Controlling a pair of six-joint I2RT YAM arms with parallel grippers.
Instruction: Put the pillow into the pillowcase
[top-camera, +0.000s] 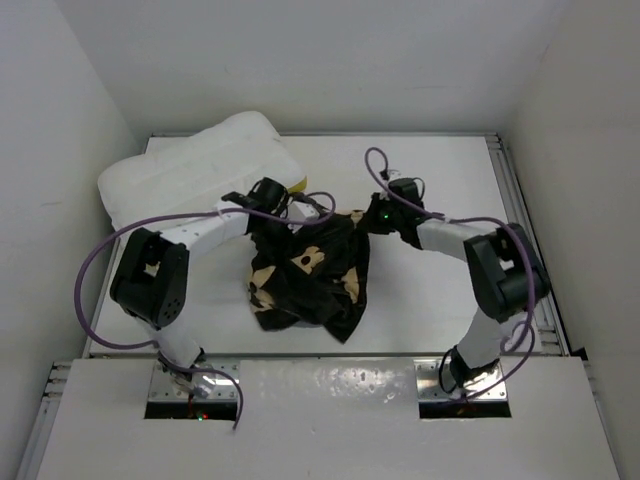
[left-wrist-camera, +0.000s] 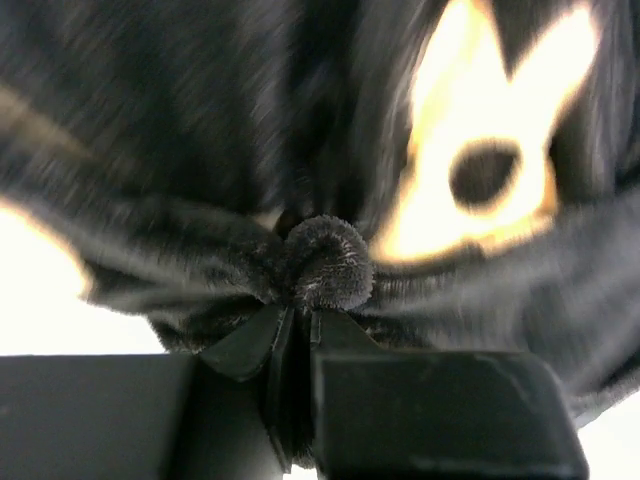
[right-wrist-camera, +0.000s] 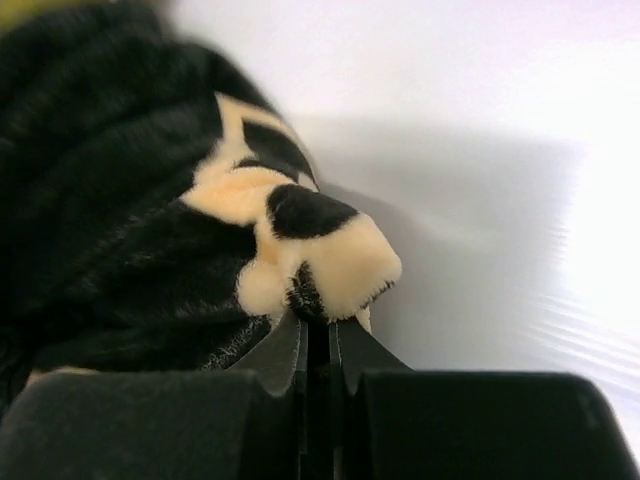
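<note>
Gripping the black pillowcase (top-camera: 310, 275) from two sides, both robot arms reach in over the white table (top-camera: 440, 300). The left tool (top-camera: 268, 222) meets the cloth at its upper left corner, and the right tool (top-camera: 383, 222) meets it at its upper right corner. Between them the pillowcase sags in a crumpled heap near the middle of the table, its tan flower prints showing among the folds.

In the left wrist view, the jaws are pressed nearly together on a small rolled nub of black plush. A blurred tan flower fills the cloth just above it. In the right wrist view, the jaws are likewise narrow, pinching a tan and black fold at the fabric's edge, with bare table beyond.

The white puffy pillow (top-camera: 190, 170) lies at the far left corner of the table, behind the left arm. It is outside the pillowcase, and a bit of its yellow edge shows beside the left wrist.
</note>
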